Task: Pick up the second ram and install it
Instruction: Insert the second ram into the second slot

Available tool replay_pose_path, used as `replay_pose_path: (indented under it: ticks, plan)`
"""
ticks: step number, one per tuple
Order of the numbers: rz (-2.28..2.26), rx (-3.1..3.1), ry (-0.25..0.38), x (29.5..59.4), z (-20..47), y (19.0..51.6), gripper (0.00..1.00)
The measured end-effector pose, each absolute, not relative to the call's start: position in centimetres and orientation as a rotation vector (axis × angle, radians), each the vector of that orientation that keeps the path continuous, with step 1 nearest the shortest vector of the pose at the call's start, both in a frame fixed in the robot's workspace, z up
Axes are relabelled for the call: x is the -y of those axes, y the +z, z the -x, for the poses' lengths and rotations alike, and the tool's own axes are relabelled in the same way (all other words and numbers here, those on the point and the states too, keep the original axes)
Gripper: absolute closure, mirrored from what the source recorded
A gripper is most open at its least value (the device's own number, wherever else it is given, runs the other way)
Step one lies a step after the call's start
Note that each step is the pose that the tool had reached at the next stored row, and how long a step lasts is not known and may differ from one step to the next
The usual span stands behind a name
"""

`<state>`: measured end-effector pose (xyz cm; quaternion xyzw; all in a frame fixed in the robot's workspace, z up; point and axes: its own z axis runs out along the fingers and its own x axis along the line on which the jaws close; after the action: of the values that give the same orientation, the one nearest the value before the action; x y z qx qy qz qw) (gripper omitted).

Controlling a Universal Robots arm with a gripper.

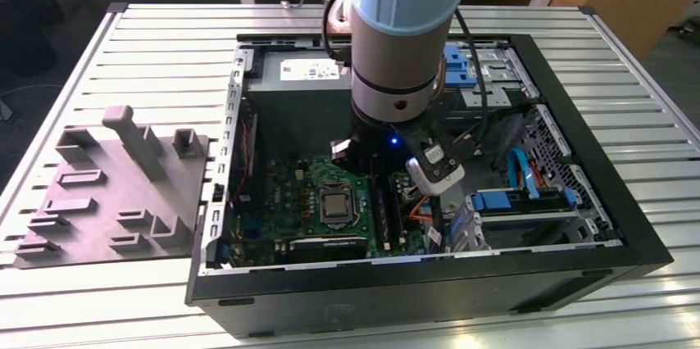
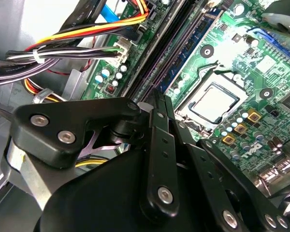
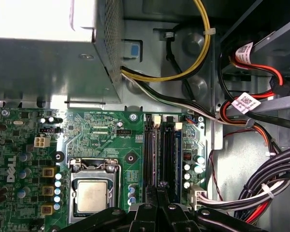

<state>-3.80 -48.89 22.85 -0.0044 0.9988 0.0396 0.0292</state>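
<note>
While the arm [image 1: 399, 38] is reaching down into the case [image 1: 647, 244], the tool [image 2: 160, 95], fingers [image 2: 157, 145] pressed together, is hovering at the slots [image 3: 153, 145], just beside a blue ram [image 3: 177, 145] seated there.

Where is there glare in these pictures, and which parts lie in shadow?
First wrist view: the power supply's top is washed out to white; the motherboard is evenly lit. Second wrist view: the pale surface behind the cables glares white. Exterior view: the slatted table is bright, the case's inside dim, and a blue light glows on the arm.
</note>
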Motion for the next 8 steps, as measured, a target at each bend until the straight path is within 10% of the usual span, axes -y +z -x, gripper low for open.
replay_pose_path:
  ticks: [8]
  plan:
    - [-0.002,-3.08,0.122,48.89,3.76,22.76,0.89]
